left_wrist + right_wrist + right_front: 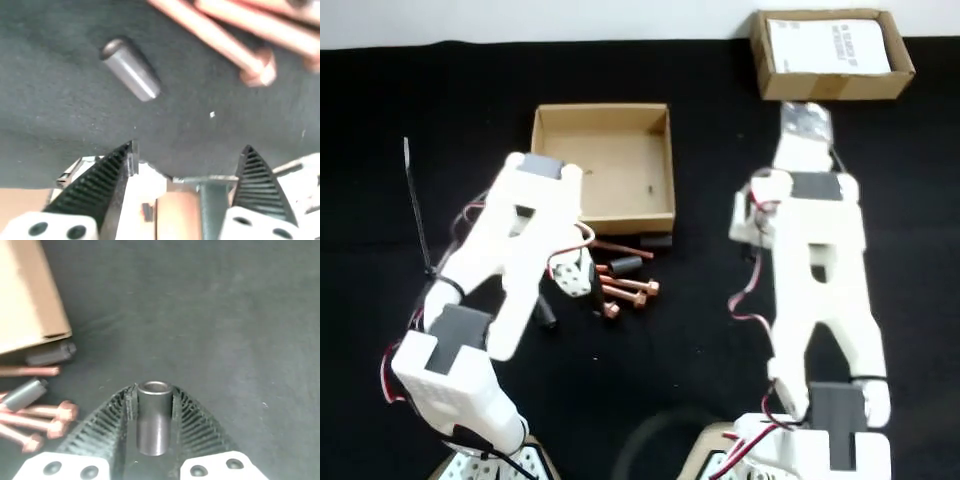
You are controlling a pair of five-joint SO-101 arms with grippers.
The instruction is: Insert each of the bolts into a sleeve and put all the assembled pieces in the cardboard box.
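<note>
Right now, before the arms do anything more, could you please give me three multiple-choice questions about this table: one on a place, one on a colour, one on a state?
1. Where do the loose bolts lie, relative to the cardboard box?
A) inside it
B) on the table, just outside its wall
C) on top of its rim

2. What colour are the bolts?
A) copper
B) blue
C) white

3. What state is the right gripper in?
A) open and empty
B) shut on a sleeve
C) shut on a bolt

Answers:
1 B, as the high view shows them on the table beside the box wall.
2 A, as their shafts and heads look copper in every view.
3 B, as the right wrist view shows the dark sleeve clamped between its fingers.
</note>
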